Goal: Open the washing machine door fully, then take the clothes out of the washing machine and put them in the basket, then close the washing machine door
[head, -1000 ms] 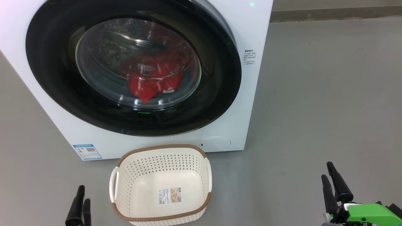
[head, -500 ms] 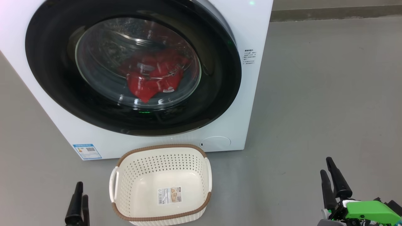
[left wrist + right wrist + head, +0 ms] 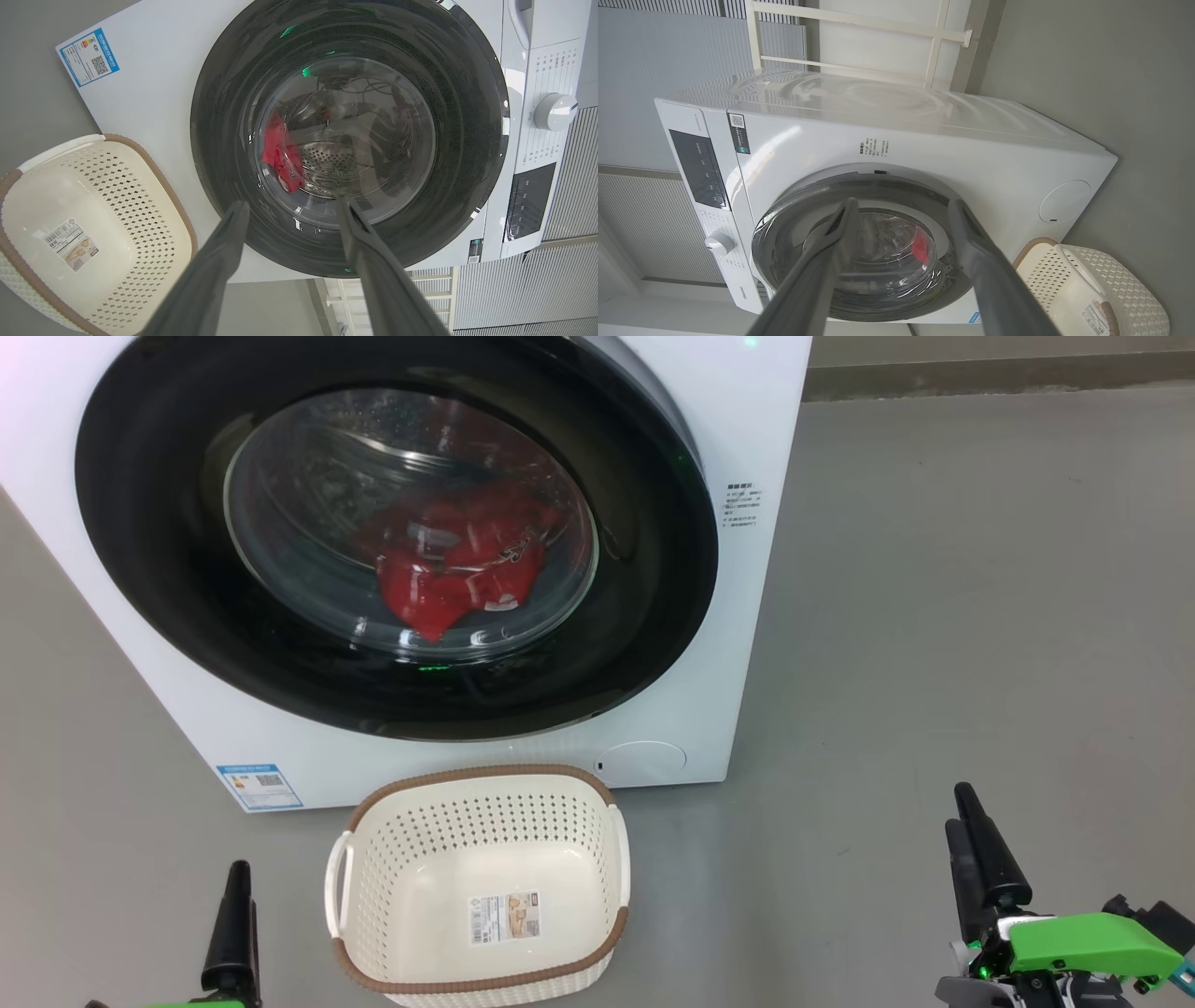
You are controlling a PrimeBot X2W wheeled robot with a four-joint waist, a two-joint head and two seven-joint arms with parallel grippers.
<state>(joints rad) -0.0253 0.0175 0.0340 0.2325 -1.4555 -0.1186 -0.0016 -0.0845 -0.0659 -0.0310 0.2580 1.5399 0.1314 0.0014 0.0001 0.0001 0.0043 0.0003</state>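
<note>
Pincers: my left gripper [image 3: 292, 205] and right gripper [image 3: 903, 204] both stood spread, empty, flanking the basket [image 3: 485, 773]; red clothes [image 3: 448, 579] lay behind the washing machine door [image 3: 653, 569] glass.

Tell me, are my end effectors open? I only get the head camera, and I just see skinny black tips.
Observer: Yes. In the wrist views, the left end effector and the right end effector both have their fingers spread wide, with nothing between them.
Operator: Is there anything you can twist up top?
Observer: The left wrist view shows a round white dial on the control strip of the washing machine.
Operator: What else is near it?
Observer: The right wrist view shows a white rack frame standing beyond the machine's side.
</note>
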